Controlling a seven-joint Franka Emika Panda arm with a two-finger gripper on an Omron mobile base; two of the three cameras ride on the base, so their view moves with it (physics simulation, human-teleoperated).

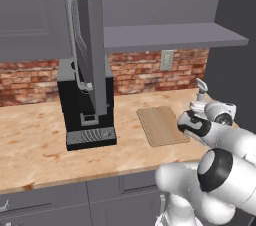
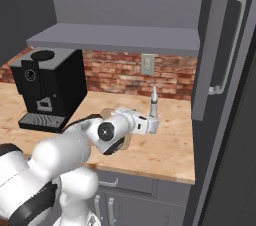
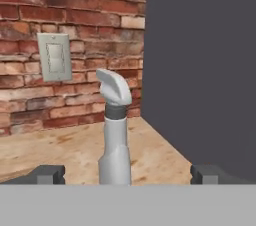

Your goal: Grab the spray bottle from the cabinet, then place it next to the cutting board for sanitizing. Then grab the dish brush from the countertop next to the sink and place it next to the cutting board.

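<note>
surroundings: coffee machine [image 1: 85,105] left of your cutting board [image 1: 161,125]; light switch [image 3: 54,56] behind
jaws: gripper [image 3: 127,174] wide open, spray bottle [image 3: 115,130] upright between fingertips [image 3: 47,174], ungripped

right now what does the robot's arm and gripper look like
The arm is built from glossy white rounded shells, with dark, near-black bands and round caps at the joints. The gripper ends in two small, blocky dark grey fingertips on a white hand. No cables or markings are visible.

White rounded arm [image 2: 65,150], dark joints, dark fingertips [image 3: 47,174]
</note>
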